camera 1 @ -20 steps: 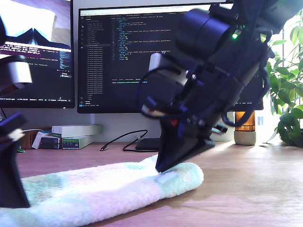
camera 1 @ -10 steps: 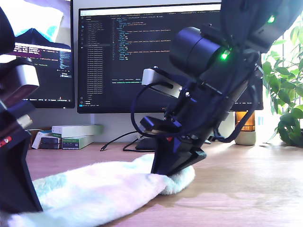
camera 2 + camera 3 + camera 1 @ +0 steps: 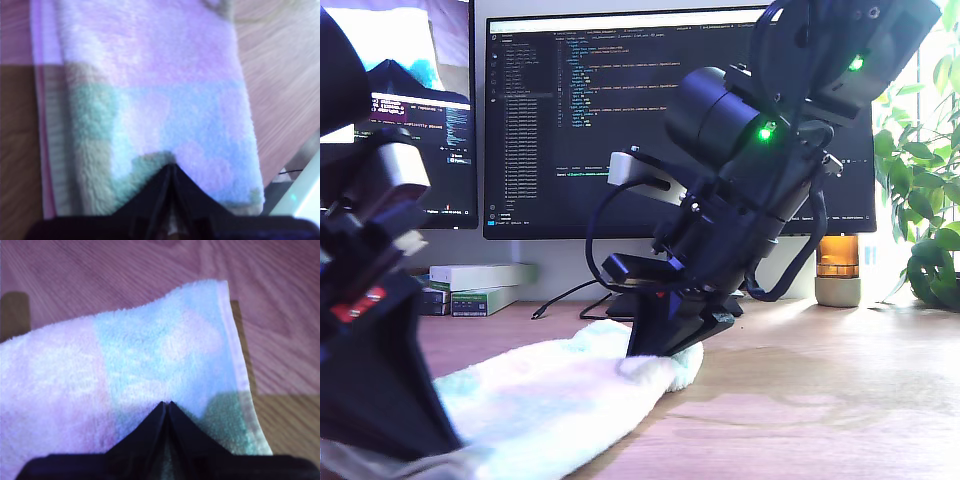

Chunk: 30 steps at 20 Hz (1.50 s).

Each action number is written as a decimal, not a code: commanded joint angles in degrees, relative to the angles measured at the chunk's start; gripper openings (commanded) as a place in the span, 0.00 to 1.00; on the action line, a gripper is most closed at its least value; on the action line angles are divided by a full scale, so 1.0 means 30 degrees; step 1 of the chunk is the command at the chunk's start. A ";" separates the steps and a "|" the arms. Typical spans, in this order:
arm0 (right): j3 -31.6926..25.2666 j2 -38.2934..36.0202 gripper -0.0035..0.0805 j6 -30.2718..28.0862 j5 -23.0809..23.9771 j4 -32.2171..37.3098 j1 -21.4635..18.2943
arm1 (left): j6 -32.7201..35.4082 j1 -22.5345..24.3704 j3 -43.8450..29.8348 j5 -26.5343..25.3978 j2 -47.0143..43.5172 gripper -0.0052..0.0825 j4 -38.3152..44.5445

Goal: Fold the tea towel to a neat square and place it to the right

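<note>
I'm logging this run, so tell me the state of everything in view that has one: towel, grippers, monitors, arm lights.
Towel: lying on the desk, pinched by both grippers.
My first gripper: shut on the towel.
My second gripper: shut on the towel.
Monitors: on, showing text.
Arm lights: lit green.

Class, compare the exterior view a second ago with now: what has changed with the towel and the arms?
Both arms moved toward each other; the tea towel's far end went to the exterior view's left with the arm pinching it. Both grippers stayed shut on it. Monitors, boxes and plant unchanged.
</note>
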 commanded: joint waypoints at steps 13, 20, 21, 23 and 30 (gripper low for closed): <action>-0.0189 0.0707 0.03 -0.0233 0.0138 0.2353 0.0117 | -0.1931 -0.2055 -0.0699 0.1464 0.4430 0.04 0.4597; -0.0189 0.0707 0.03 -0.0036 0.0117 0.2659 0.0335 | -0.3621 -0.2346 -0.0634 0.1763 0.4386 0.04 0.6827; -0.0189 0.0707 0.03 0.0029 -0.0102 0.2645 0.0328 | -0.3614 -0.2346 -0.0561 0.1821 0.4379 0.04 0.7133; -0.0189 0.0707 0.03 0.0299 -0.0729 0.2623 0.0313 | -0.3614 -0.2310 -0.0262 0.1814 0.4379 0.04 0.7184; -0.0080 -0.0007 0.03 0.0954 -0.2681 0.2565 -0.0444 | -0.3526 -0.2310 0.0845 0.2025 0.4080 0.04 0.7482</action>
